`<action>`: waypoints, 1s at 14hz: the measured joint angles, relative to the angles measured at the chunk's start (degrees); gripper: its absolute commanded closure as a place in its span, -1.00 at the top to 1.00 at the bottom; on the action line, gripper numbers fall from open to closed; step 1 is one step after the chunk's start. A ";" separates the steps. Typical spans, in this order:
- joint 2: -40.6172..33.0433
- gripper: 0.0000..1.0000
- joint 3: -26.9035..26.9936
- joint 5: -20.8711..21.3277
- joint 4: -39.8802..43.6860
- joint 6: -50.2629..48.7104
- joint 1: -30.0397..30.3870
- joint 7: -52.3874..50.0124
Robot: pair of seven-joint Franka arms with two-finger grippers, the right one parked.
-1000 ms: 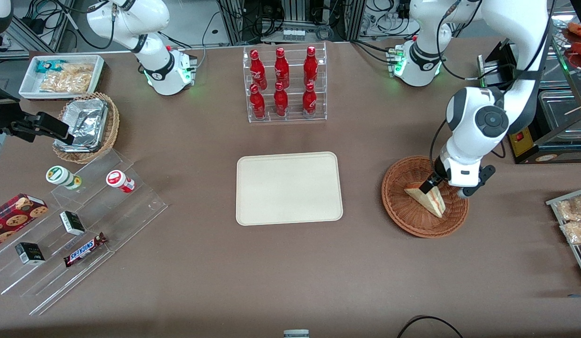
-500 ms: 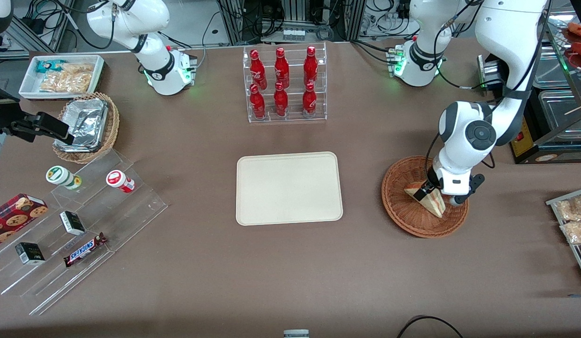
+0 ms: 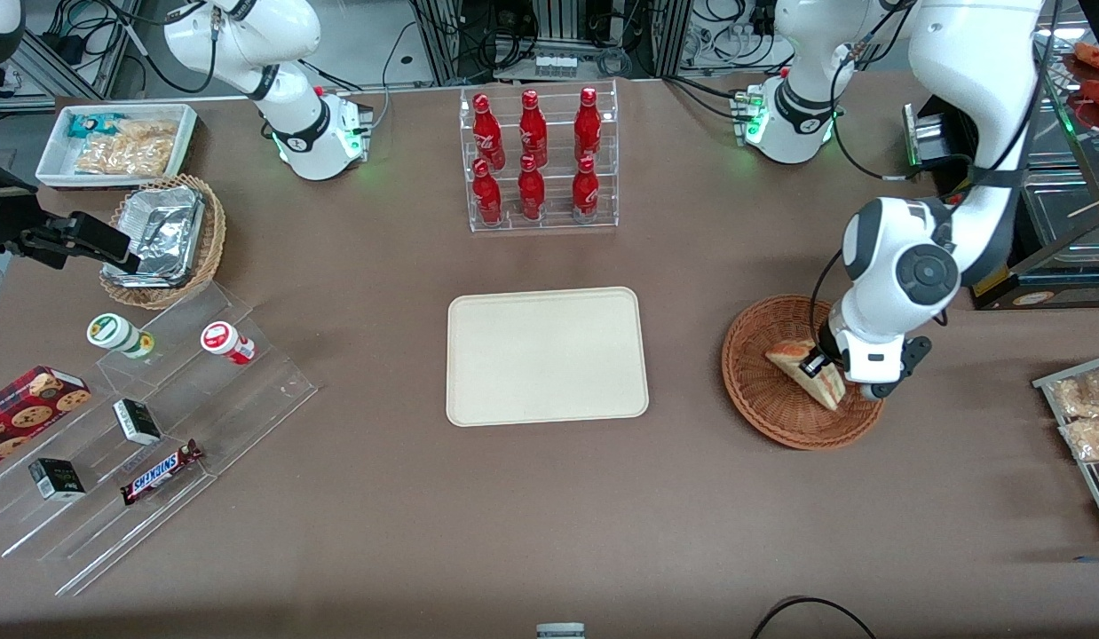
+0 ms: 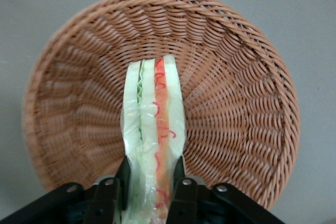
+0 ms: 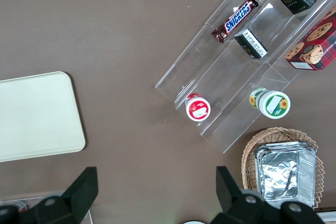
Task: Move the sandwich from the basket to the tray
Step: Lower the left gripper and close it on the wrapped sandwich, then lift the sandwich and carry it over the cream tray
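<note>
Sandwich pinched in the basket

The gripper squeezes the sandwich across its layers; its long axis points straight away over the basket.

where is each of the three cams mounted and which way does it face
Front view: high above the table edge facing both arms; the gripper pinches the sandwich in the basket.
Left wrist view: on the working wrist, looking down; fingers flank the sandwich.
Right wrist view: on the parked wrist, looking down; shares the tray with the front view.
</note>
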 measured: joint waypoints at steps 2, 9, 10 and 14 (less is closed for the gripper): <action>-1.34 -0.72 -0.14 0.04 5.21 -8.37 -0.10 0.69; -4.40 -0.71 -6.16 -0.01 16.45 -18.31 -6.14 -0.38; -3.66 -0.71 -6.41 -0.01 17.51 -18.31 -8.90 -0.99; 3.95 -0.71 -6.64 -0.08 22.96 -16.97 -18.02 -1.67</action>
